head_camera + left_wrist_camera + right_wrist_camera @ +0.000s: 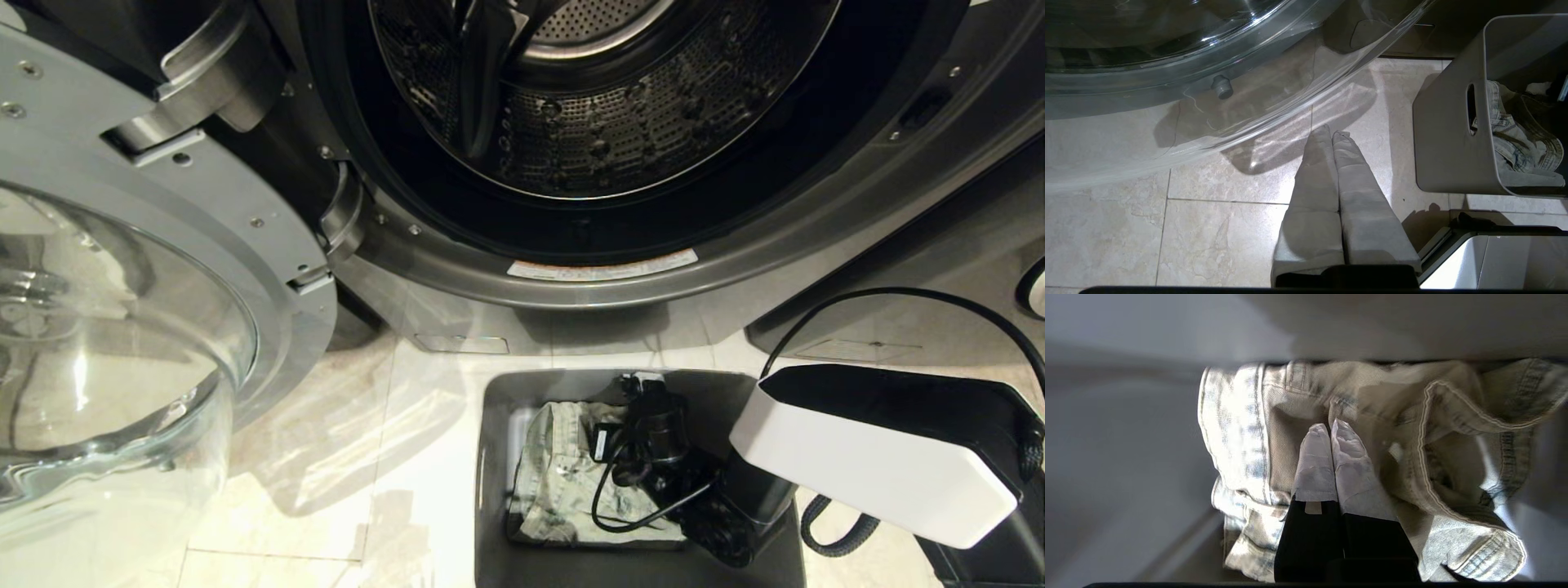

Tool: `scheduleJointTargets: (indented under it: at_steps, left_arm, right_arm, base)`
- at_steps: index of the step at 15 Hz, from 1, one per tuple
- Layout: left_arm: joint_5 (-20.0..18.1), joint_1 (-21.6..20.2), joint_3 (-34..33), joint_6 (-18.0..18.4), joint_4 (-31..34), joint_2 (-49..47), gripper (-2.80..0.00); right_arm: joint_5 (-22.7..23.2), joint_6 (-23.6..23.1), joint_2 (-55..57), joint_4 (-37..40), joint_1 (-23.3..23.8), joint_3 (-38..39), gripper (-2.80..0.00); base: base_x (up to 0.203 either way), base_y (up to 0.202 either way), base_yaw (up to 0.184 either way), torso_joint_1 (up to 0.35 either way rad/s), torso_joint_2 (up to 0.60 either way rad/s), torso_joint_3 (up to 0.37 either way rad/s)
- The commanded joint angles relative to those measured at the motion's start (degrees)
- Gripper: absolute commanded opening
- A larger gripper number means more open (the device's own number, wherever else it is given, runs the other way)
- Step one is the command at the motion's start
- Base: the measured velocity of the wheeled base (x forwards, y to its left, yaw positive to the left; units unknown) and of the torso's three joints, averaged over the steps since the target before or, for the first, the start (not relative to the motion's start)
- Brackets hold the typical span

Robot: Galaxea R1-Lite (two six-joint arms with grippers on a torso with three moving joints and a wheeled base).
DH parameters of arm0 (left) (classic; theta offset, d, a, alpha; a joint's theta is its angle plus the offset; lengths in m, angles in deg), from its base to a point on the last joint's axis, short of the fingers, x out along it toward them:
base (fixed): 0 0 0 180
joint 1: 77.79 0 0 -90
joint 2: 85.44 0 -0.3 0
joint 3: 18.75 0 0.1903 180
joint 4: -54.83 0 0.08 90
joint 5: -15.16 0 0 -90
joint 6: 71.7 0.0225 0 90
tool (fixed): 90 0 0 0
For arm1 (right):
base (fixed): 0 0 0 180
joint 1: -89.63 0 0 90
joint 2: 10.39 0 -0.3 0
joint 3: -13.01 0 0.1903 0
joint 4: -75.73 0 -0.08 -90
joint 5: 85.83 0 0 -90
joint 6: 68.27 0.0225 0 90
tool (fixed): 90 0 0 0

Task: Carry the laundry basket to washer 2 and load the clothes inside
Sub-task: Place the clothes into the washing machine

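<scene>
Pale marble floor tiles (326,457) run up to washer 2 (816,229), its glass door (122,327) swung wide and its drum (604,122) bare. The laundry basket (490,457) sits on the floor just before it, the denim garment (1355,400) inside. The right gripper (1329,430), fingers pressed together on nothing, is down in the basket over the cloth. It should spread its fingers, press into a thick fold, then pinch. The left gripper (1331,132) hangs closed beside the basket.

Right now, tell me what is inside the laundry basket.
The laundry basket holds the clothes, a crumpled pale denim garment, and the right hand, shut, reaching in over it. The arm hides part of the garment and the basket floor beneath.
</scene>
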Motion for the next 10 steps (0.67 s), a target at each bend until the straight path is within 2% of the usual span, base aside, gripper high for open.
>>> scheduleJointTargets:
  at_steps: [1,10]
  left_arm:
    - [0.03,0.00,0.00,0.00,-0.04,-0.07,-2.80]
    - [0.03,0.00,0.00,0.00,-0.04,-0.07,-2.80]
  right_arm:
    - [-0.13,-0.31,-1.38,-0.25,-0.04,0.41,-2.80]
    - [0.27,-1.80,-6.17,-0.24,-0.23,7.72,-2.80]
  base:
    - [0.000,0.000,0.000,0.000,0.00,0.000]
    - [0.000,0.000,0.000,0.000,0.00,0.000]
